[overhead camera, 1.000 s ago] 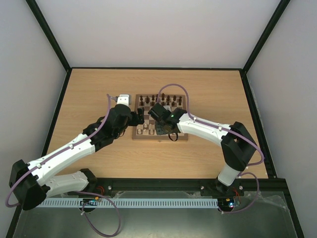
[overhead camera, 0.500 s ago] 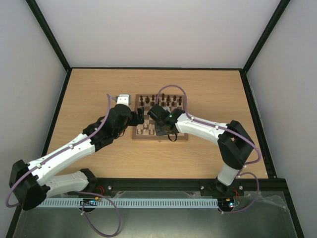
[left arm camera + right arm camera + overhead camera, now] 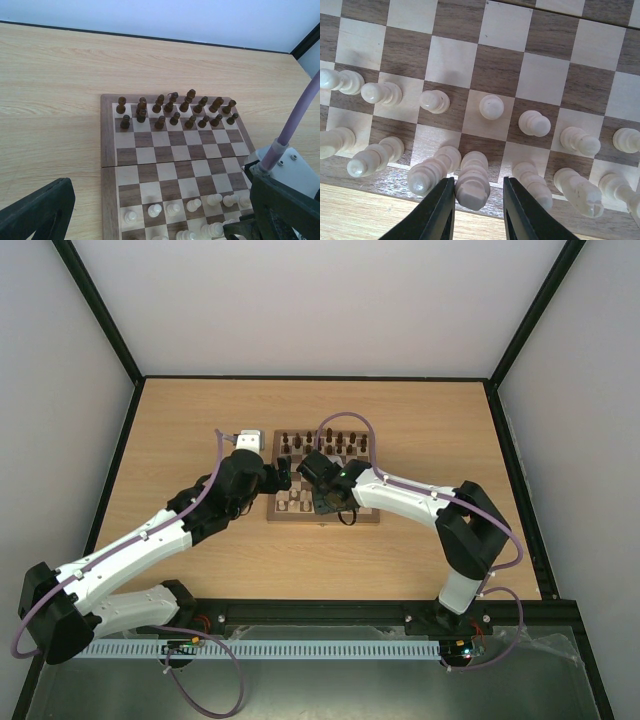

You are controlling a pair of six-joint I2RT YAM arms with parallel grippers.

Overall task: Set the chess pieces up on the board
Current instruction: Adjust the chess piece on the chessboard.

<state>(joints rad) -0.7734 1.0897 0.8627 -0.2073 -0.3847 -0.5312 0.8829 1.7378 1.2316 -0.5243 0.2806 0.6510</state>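
Note:
The board (image 3: 372,518) lies mid-table, and its border also shows in the wrist views (image 3: 107,150) (image 3: 395,180). Cream chess pieces (image 3: 490,106) stand in two rows along its near side (image 3: 192,205). My right gripper (image 3: 476,187) (image 3: 322,502) hangs over the near edge with its jaws narrowly apart around a tall cream piece (image 3: 472,182) standing on a back-row dark square. The left finger touches it and a gap shows at the right finger. My left gripper (image 3: 157,220) (image 3: 280,475) is wide open over the board's left near part, holding nothing.
Dark brown pieces (image 3: 175,107) (image 3: 325,443) fill the two far rows. Neighbouring cream pieces (image 3: 427,172) (image 3: 532,185) stand close on both sides of the right fingers. Black rails (image 3: 310,378) frame the wooden table (image 3: 180,430).
The right arm has shifted slightly left over the near edge of the board. The left arm has barely moved.

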